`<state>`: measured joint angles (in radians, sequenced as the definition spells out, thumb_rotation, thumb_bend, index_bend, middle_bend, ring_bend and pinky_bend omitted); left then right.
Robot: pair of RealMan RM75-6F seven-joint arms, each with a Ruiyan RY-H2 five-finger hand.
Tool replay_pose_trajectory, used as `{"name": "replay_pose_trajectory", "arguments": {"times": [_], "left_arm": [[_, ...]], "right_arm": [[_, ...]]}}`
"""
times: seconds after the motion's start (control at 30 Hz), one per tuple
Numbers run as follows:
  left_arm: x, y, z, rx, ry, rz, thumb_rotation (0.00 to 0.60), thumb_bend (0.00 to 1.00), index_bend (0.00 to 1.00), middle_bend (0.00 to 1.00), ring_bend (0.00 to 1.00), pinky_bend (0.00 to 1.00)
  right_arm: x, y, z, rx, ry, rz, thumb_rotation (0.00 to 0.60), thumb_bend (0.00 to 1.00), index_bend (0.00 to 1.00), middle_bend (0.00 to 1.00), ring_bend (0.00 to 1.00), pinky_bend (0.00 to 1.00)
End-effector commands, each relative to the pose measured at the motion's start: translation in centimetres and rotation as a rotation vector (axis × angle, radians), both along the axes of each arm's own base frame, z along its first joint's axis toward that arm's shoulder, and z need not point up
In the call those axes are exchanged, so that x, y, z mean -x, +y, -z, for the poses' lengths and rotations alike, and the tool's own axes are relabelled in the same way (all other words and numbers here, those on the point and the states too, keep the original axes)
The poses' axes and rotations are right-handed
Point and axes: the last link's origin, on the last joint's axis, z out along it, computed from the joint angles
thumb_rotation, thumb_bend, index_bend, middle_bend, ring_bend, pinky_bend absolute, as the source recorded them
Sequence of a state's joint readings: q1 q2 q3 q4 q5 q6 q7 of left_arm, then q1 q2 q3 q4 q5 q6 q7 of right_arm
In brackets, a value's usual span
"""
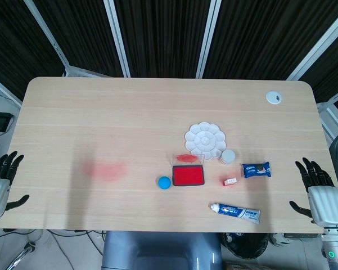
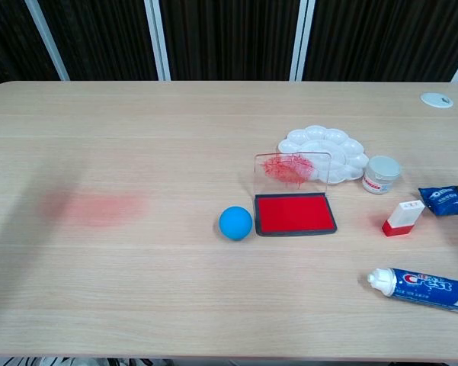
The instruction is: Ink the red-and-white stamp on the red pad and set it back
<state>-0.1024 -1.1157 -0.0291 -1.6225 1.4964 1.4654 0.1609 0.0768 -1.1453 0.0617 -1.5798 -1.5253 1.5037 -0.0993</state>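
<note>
Both hands wait above the table edges, the left hand (image 1: 3, 169) and right hand (image 1: 318, 183) with fingers spread, holding nothing. The red-and-white stamp (image 2: 402, 218) lies just right of the open red pad (image 2: 294, 213), near the snack packet (image 2: 446, 199) and toothpaste tube (image 2: 423, 287). The small stamp may tip or skid when pinched, or the reaching hand may knock these neighbours.

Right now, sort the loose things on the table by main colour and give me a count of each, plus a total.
Red: 2, the ink pad and the red-and-white stamp.
Blue: 3, the ball, the snack packet and the toothpaste tube.
White: 2, the flower-shaped palette and the small jar.
Total: 7.
</note>
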Motion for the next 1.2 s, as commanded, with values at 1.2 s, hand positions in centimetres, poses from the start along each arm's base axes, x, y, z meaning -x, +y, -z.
{"name": "replay_pose_trajectory", "arguments": {"times": [1.2], "left_arm": [[-0.1, 0.6, 0.1, 0.007, -0.053, -0.001, 0.6, 0.03, 0.0, 0.0, 0.0, 0.0]], "right_arm": [[-5.7, -4.8, 4.8, -0.156, 0.0, -0.142, 0.6, 0.17, 0.33, 0.31, 0.22, 0.26]]}}
